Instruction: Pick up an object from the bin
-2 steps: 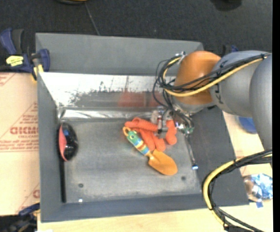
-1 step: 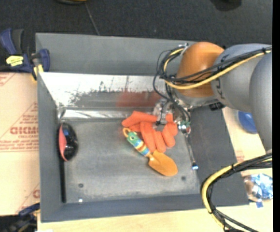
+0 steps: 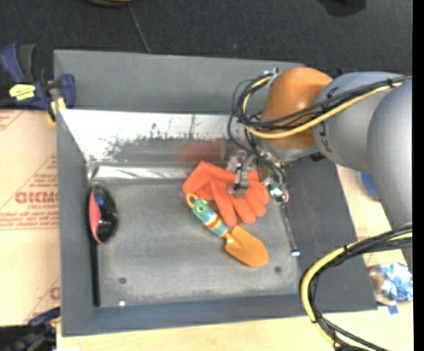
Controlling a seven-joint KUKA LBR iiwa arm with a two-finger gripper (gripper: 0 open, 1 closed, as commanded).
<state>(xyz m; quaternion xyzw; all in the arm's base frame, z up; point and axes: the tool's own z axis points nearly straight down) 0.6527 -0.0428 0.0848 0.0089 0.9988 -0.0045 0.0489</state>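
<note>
Clearance in the bin (image 3: 161,265) was ample along the near wall and across the left-centre floor, where bare grey metal lay between the left-hand item and the central group. Room was tight toward the far wall and the right side, where the arm's bulk overhung the floor.

Four loose items were counted. One black, rounded object (image 3: 101,214) with a pink-red patch lay against the left wall, well apart from the others. One orange glove (image 3: 216,189), digits splayed, lay at the middle near the far wall. One toy trowel (image 3: 234,236), with a striped multicoloured handle and an orange blade, lay just in front of the glove. Its handle touched or overlapped the glove; which could not be settled. One thin metal rod with a blue tip lay along the right side of the floor.

The arm entered from the right, its orange wrist cover (image 3: 292,104) above the far right corner, cables looped about it. The gripper (image 3: 245,180) pointed down onto the glove's right part. Whether its grip was spread or closed could not be determined.
</note>
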